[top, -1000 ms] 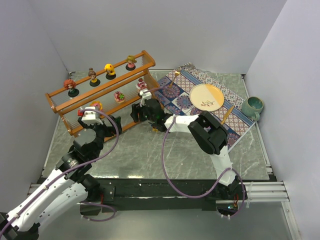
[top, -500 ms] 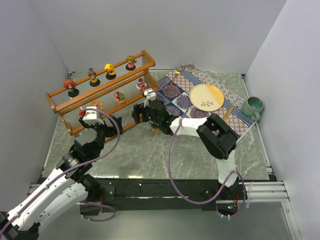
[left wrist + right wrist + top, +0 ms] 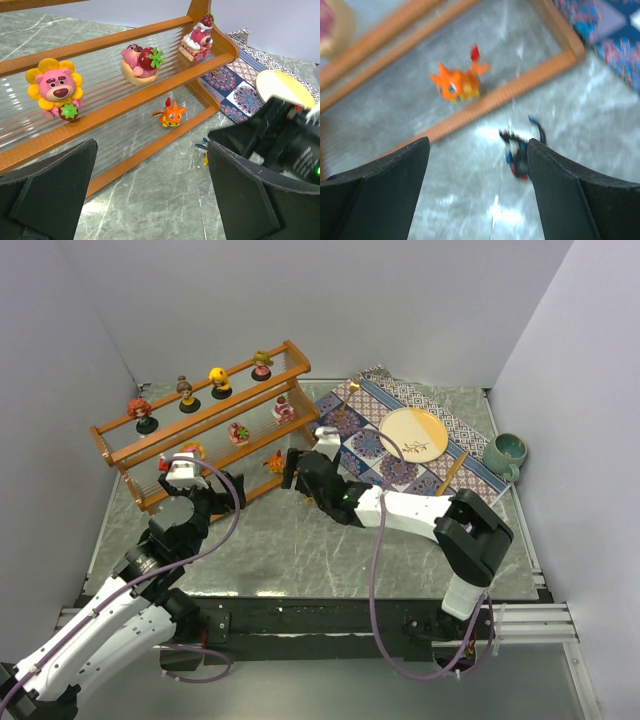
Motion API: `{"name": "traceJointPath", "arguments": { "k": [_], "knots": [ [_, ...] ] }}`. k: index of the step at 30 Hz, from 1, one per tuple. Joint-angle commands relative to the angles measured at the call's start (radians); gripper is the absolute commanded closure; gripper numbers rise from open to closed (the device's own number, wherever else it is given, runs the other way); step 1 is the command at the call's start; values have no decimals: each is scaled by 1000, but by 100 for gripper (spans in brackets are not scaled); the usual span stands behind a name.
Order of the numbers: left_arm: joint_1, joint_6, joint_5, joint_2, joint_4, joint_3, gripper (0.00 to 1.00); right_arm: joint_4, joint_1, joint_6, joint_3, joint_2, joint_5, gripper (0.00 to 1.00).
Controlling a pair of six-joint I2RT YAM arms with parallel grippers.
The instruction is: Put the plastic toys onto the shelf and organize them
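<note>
Top view: four dolls [image 3: 185, 392] stand on the shelf's [image 3: 200, 415] top tier, and pink toys [image 3: 238, 432] occupy the middle.

Left wrist: my left gripper [image 3: 151, 145] gapes wide, empty. The orange toy [image 3: 171, 113] sits on the lowest tier.

Right wrist: my right gripper [image 3: 477, 142] is parted, empty. One black toy [image 3: 520, 150] lies on the table [image 3: 470, 200] just near of the shelf, not yet placed.

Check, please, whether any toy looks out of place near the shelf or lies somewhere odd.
Yes. One small dark toy sits on the table, just outside the lowest rail of the shelf, so it is on no tier. The orange toy stands on the bottom tier near it. Nothing else stands out.
</note>
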Motion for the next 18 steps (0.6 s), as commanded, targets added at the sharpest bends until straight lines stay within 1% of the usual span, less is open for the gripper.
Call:
{"name": "traceJointPath", "arguments": {
  "k": [1, 4, 7, 11, 14, 18],
  "knots": [
    [4, 6, 0, -11, 30, 13, 3, -111, 7, 142, -54, -44, 85, 18],
    [4, 6, 9, -9, 28, 15, 3, -22, 4, 68, -120, -78, 27, 19],
    [4, 4, 15, -6, 28, 16, 3, 15, 2, -7, -164, -101, -13, 20],
    [4, 4, 19, -5, 30, 16, 3, 46, -13, -44, -209, -113, -55, 21],
    [4, 6, 24, 0, 28, 15, 3, 87, -39, -73, -244, -130, -94, 29],
    [4, 8, 41, 10, 31, 15, 3, 118, -70, -119, -285, -164, -148, 30]
  ]
}}
